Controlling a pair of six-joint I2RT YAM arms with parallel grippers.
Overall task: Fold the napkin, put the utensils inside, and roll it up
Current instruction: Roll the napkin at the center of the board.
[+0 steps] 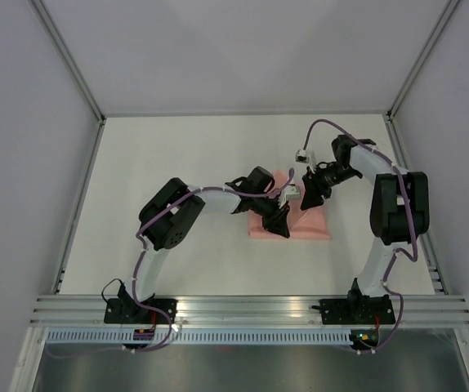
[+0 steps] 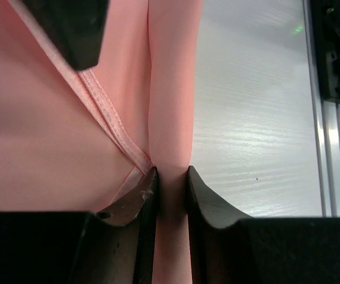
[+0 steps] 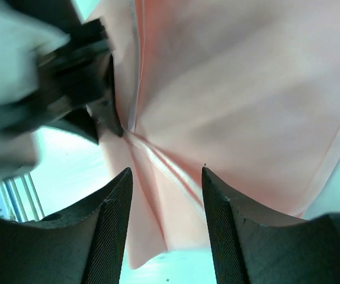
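At mid-table, the left gripper [image 2: 170, 177] was clamped on a raised fold of the pink napkin [image 1: 312, 223], which lay apparently part-folded. Just beyond, the right gripper [image 3: 165, 177] hung over the cloth, fingers apart. Folding looked unfinished (no utensils in sight), with loading and rolling left to do.

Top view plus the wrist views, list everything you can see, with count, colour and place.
napkin: one, pale pink, partly folded, right of the table's centre
table: one, white, under everything
rail: one, silver, along the near edge
walls: three, grey, around the table
left arm: one, white and black, reaching to the napkin
right arm: one, white and black, reaching to the napkin
left hand: black, shut on a napkin fold
right hand: black, open over the napkin
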